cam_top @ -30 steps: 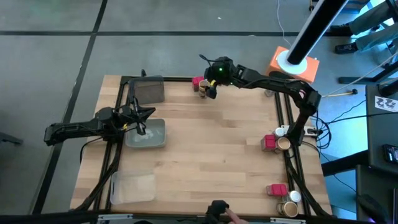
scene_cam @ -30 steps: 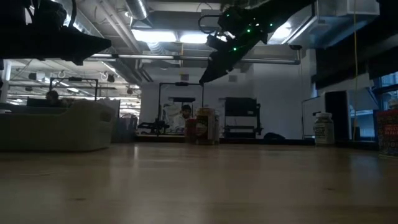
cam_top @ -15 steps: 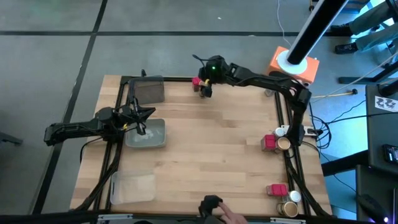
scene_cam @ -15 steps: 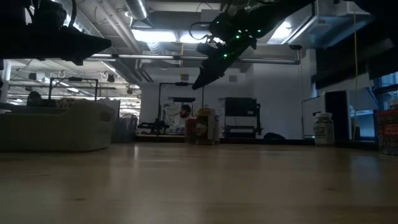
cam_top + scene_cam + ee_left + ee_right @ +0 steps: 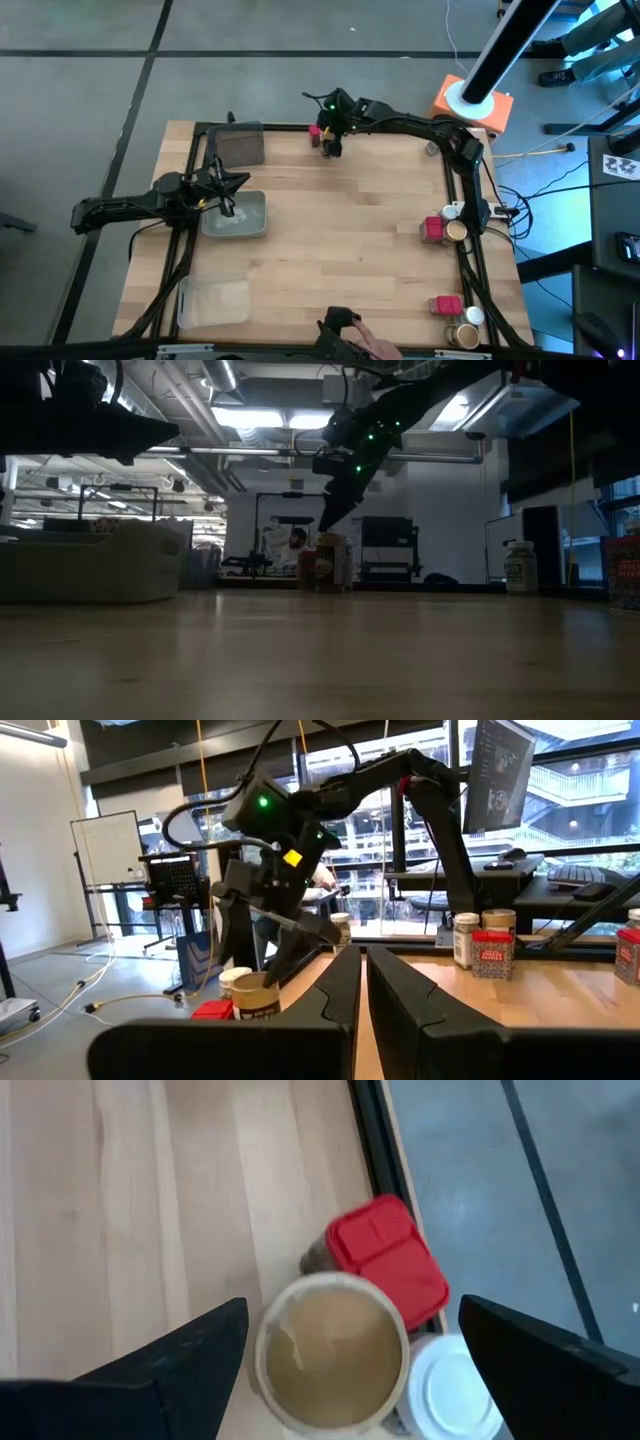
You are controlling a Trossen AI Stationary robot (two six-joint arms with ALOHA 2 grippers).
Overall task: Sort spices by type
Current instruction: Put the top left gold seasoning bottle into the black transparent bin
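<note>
Three spices stand together at the table's far edge: a tan-topped round jar [image 5: 333, 1345], a pink-red packet [image 5: 385, 1265] and a white-capped jar [image 5: 450, 1395]. In the high view this cluster [image 5: 320, 135] lies under my right gripper [image 5: 330, 143]. That gripper [image 5: 355, 1318] hangs open above them, slanting down, one finger on either side of the tan jar's top, touching nothing. In the low view its fingertips [image 5: 328, 523] are a little above the cluster [image 5: 325, 565]. My left gripper [image 5: 226, 197] is shut and holds nothing, over the grey tray [image 5: 250, 225] at the left.
Two more groups of spices stand by the right edge, one [image 5: 443, 229] at mid-depth and one [image 5: 455, 318] near the front. A dark tray [image 5: 240, 146] sits at the far left and a clear tray [image 5: 214, 300] at the near left. A person's hand [image 5: 345, 328] shows at the near edge.
My right gripper has gone down and toward the table's left along the far edge, tipping more steeply downward, and now hangs just above the far cluster of spices. It has stayed open. The hand at the near edge has shifted slightly.
</note>
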